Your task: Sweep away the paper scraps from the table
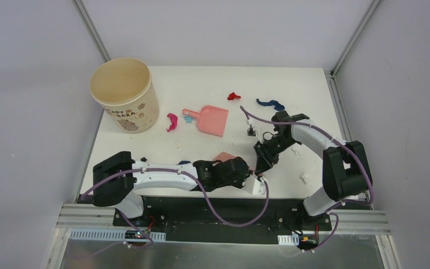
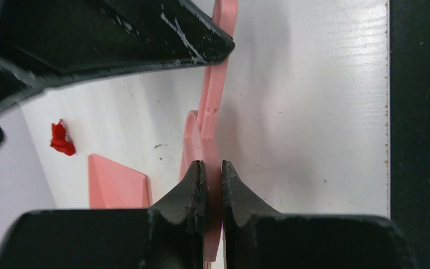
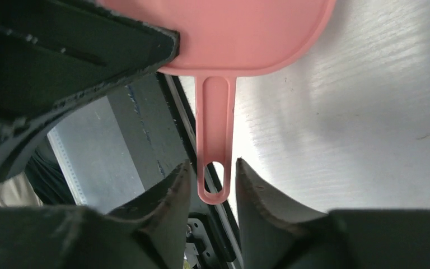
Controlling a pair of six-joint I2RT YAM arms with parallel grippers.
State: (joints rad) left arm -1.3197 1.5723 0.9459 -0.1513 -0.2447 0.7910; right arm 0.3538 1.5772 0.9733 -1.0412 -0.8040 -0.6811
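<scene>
Upper left of the top view: a beige bucket [image 1: 124, 94] stands upright on the table [image 1: 313, 84]; right of it lie the magenta scrap [image 1: 172, 121] and the teal scrap [image 1: 188, 119], the latter just beside the handle of the pink dustpan [image 1: 213, 120] at frame centre. Lower centre: the left gripper [image 2: 213, 168] is clamped on a second pink dustpan, its fingers pinching the dustpan edge-on. Upper centre: the red scrap [image 1: 233, 96]; to its right, the dark blue scrap [image 1: 270, 104]. Right of centre: the right gripper [image 3: 211, 165] has its jaws parted, 1 on each side of the held dustpan handle's looped end; 2 white scraps [image 1: 304, 179] lie near the right arm.
</scene>
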